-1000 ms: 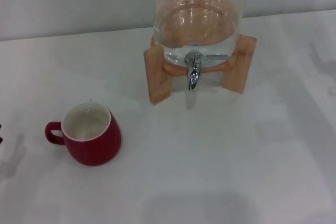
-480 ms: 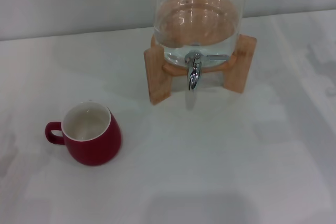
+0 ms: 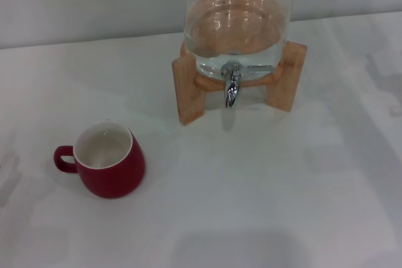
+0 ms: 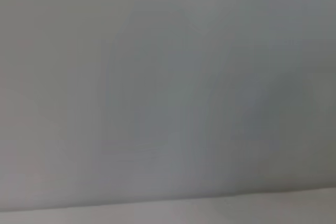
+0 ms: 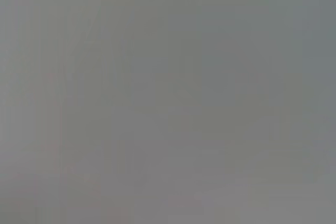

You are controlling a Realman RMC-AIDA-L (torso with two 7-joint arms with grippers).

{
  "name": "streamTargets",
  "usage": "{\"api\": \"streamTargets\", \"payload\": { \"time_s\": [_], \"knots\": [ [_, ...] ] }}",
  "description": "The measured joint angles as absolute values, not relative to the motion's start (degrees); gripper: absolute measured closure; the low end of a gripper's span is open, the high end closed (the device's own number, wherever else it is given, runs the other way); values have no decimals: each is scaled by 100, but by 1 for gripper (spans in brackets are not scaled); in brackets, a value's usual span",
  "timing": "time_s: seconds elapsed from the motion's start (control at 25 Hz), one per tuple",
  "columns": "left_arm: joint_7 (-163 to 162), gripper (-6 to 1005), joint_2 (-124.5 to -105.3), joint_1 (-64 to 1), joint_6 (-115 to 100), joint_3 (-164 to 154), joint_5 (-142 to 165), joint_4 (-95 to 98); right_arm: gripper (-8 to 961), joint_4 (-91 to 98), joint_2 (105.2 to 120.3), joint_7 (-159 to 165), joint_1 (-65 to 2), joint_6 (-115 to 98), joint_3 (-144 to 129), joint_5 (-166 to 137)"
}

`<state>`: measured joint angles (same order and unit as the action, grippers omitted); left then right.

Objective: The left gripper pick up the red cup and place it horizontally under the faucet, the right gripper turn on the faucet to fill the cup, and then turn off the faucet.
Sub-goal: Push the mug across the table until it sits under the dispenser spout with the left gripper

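The red cup (image 3: 109, 160) stands upright on the white bench (image 3: 264, 205). Its mouth faces up and the inside is white and looks empty. Its little loop handle pokes out on the side away from the faucet (image 3: 231, 86), toward the robot's left.

The cup is well apart from the faucet. It sits nearer the robot than the faucet does, and off to the robot's left of it. The faucet is on a clear glass dispenser (image 3: 237, 20) with water in it. The dispenser rests on a wooden stand (image 3: 190, 89). The spout points down at the bare bench, and the thin lever sticks out to the robot's right.

No arm shows in the head view. Both wrist views show only a plain grey surface. So the left gripper and the right gripper are out of sight, and I cannot tell if their jaws are open or closed.

Nothing of the task looks done yet. The cup is on the left side, so the left gripper is likely the nearer one. I think it has to come in from the left, past the handle. Then the cup must travel from there across to the spot below the spout.
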<state>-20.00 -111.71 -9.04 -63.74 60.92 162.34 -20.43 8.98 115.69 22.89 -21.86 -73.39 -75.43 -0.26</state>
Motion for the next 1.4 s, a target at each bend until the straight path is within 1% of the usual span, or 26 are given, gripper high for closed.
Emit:
{"api": "streamTargets", "payload": {
  "time_s": [0.4, 0.6, 0.76, 1.08, 1.4],
  "knots": [
    [-1981, 141, -11162, -1181, -6367, 5780, 16233, -2066, 143, 896, 11575, 2293, -2198, -7330, -7596, -17],
    [-1967, 142, -11180, -1209, -6367, 5631, 16233, -2079, 143, 896, 11575, 2294, -2188, -7330, -7636, -10],
    [-1922, 143, -11225, -1154, -6367, 5617, 16233, -2079, 143, 896, 11575, 2294, -2175, -7330, -7638, -7],
    [-1717, 145, -11378, -904, -6427, 5506, 16234, -2081, 143, 896, 11575, 2294, -2171, -7334, -7725, -18],
    [-1621, 147, -11450, -685, -6577, 5467, 16233, -2108, 143, 896, 11575, 2294, -2170, -7343, -7807, -18]
  ]
}}
